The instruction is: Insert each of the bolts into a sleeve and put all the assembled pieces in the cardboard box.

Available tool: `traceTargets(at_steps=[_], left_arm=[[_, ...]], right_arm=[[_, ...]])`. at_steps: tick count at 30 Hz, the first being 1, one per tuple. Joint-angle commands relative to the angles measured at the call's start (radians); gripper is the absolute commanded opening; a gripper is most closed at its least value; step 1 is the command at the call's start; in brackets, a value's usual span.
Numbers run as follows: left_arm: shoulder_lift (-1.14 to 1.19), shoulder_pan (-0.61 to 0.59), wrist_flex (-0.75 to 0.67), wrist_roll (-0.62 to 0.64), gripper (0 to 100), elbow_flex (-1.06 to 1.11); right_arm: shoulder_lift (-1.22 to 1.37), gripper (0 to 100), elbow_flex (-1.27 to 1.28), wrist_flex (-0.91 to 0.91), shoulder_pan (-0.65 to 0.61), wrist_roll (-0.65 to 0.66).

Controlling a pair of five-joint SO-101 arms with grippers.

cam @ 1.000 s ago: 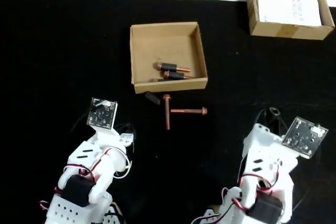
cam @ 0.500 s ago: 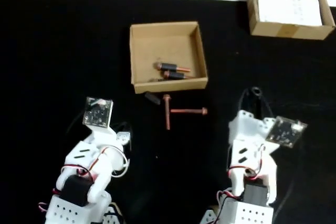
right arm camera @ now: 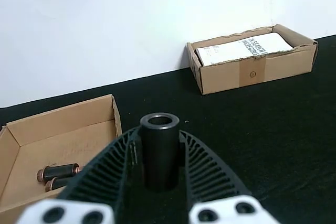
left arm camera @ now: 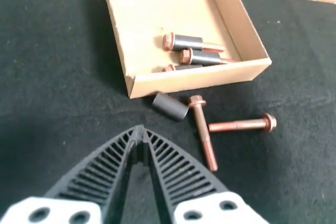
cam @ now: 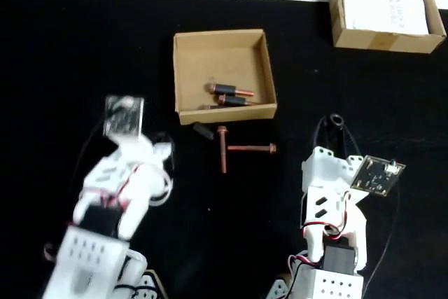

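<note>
- Cardboard box [cam: 227,113]: open-topped, on a black table cloth [cam: 84,68]. It is the landmark for every entry below.
- Assembled pieces [left arm camera: 191,49]: bolts already sleeved, lying inside the box toward its near wall. Two are plain to see, and a third appears tucked against that wall.
- Loose sleeve [left arm camera: 170,106]: dark and short, on its side just outside the box's near wall.
- First bolt [left arm camera: 202,132]: copper-coloured and bare. Its head sits just beside the Loose sleeve, and its long axis runs straight away from the near wall toward the arms.
- Second bolt [left arm camera: 241,125]: copper-coloured and bare. It lies parallel to the near wall and a little off it, its shank tip near the First bolt and its head toward the box's right corner.
- Left gripper [left arm camera: 139,139]: fingers pressed together with nothing between them. It hangs in front of the near wall, its nose aimed at the Loose sleeve and both bolts.
- Right gripper [right arm camera: 159,136]: pinches the Held sleeve [right arm camera: 159,156] upright, bore open at the top, off the box's near right corner.
- Judgement: the Held sleeve needs a bolt. The Left gripper is the free one, and both bare bolts lie to its right. The First bolt's shank runs roughly along its line of approach, while the Second bolt's head lies nearer the right arm.
- Second carton [cam: 386,36]: holds paper and sits well beyond the box's far right corner.
</note>
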Motion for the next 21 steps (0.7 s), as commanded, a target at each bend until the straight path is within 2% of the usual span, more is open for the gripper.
traceTargets(at_steps=[1, 8, 15, 21], left_arm=[[0.414, 0.059, -0.021, 0.008, 1, -0.225], [0.895, 0.097, -0.009, 0.183, 1, -0.519], [1.224, 0.153, -0.003, 0.183, 1, -0.788], [1.351, 0.213, -0.002, 0.183, 4, -0.883]], right_arm=[[-0.007, 0.7, 0.134, -0.025, -0.005, -0.002], [-0.007, 0.7, 0.133, -0.022, 0.038, -0.002], [-0.005, 0.7, 0.133, -0.021, 0.104, -0.006], [-0.005, 0.7, 0.133, -0.019, 0.124, -0.006]])
